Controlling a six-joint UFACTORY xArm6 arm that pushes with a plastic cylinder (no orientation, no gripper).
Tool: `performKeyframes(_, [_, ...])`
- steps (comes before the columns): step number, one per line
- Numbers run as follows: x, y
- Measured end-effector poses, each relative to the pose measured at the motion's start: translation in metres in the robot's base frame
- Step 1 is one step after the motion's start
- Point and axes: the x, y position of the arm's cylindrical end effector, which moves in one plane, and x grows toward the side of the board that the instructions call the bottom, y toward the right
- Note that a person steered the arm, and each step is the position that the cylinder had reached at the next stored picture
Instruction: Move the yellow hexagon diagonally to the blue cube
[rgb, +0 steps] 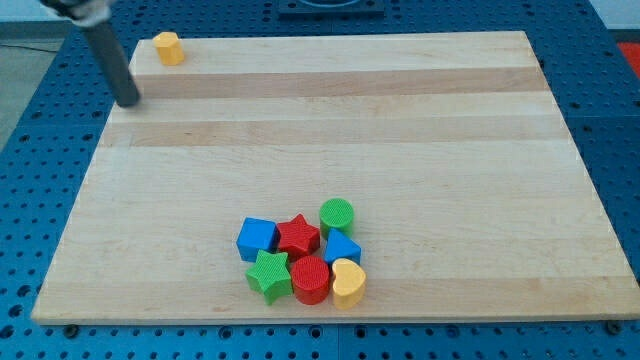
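My tip (130, 101), the lower end of a straight dark rod, rests at the far left edge of the pale wooden board (400, 130), near the view's top; it grips nothing, being a bare rod, and the rod's upper part is cut off by the frame. The yellow hexagon block (169, 47) stands just up and right of my tip, apart from it, in the board's top-left corner. Well apart, near the view's bottom, sits a tight cluster: a blue cube (257, 238), a red star (298, 236), a green cylinder (337, 214), a second blue block (342, 247) whose shape is partly hidden, a green star (269, 274), a red cylinder (311, 279) and a yellow heart (348, 281). A blue perforated table (30, 170) surrounds the board.
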Motion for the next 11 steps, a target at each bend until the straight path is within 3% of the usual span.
performKeyframes(1, [-0.003, -0.002])
performKeyframes(3, [-0.109, 0.001])
performKeyframes(4, [-0.111, 0.007])
performKeyframes(7, [-0.096, 0.084])
performKeyframes(11, [0.023, 0.136])
